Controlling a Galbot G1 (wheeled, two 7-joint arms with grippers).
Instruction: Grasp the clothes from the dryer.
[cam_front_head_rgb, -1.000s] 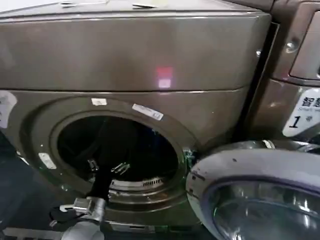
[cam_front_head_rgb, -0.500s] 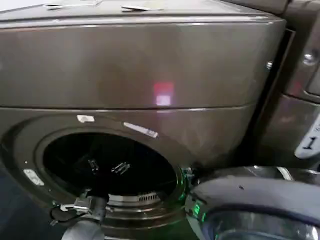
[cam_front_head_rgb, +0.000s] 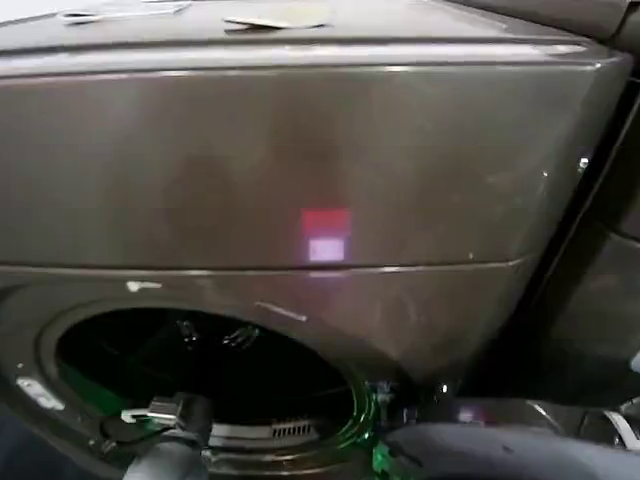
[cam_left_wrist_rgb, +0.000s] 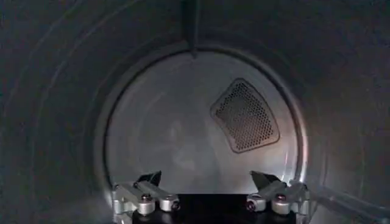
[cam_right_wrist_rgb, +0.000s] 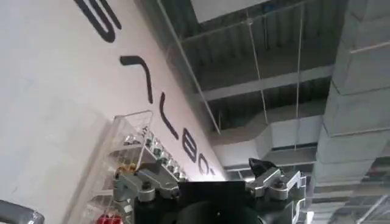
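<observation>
The dryer (cam_front_head_rgb: 300, 150) is a dark bronze-grey machine with a red-pink light (cam_front_head_rgb: 325, 235). Its round porthole (cam_front_head_rgb: 200, 365) sits low in the head view. My left arm (cam_front_head_rgb: 170, 415) reaches through the porthole, and my left gripper (cam_front_head_rgb: 212, 333) is inside the dark drum. In the left wrist view the left gripper (cam_left_wrist_rgb: 206, 179) is open with nothing between its fingers, facing the drum's pale back wall (cam_left_wrist_rgb: 170, 134). The clothes are out of view. My right gripper (cam_right_wrist_rgb: 201, 173) is open and empty, pointing up at a wall and ceiling.
The dryer's open door (cam_front_head_rgb: 500, 450) juts out at the lower right, close beside the porthole. A perforated vent (cam_left_wrist_rgb: 244, 115) sits on the drum's back wall and a baffle (cam_left_wrist_rgb: 190, 24) runs along the drum. A wire shelf (cam_right_wrist_rgb: 131, 152) stands against the lettered wall.
The porthole and the door have slid down in the head view, and the neighbouring machine has partly left it. My left arm stays inside the drum.
</observation>
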